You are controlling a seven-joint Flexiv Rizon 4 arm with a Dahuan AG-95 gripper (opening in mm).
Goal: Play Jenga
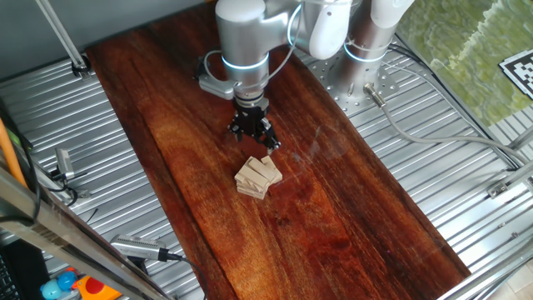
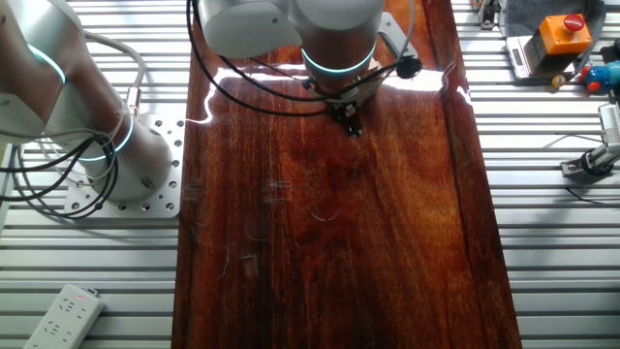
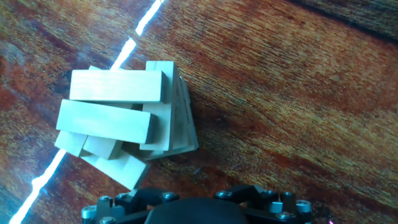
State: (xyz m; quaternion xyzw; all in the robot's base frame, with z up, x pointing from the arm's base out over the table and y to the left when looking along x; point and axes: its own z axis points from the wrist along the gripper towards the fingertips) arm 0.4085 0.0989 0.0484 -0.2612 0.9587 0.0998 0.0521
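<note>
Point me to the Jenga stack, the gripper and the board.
Jenga stack (image 1: 258,177), one fixed view, top blocks.
Gripper (image 1: 265,144), one fixed view, between the fingertips.
Board (image 1: 350,217), one fixed view, bare dark wood right of the stack.

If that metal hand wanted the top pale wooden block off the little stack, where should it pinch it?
Probably across the long sides of the top pale wooden block, coming straight down from above: it lies flat and uncovered, and its narrow width suits the pincer.
</note>
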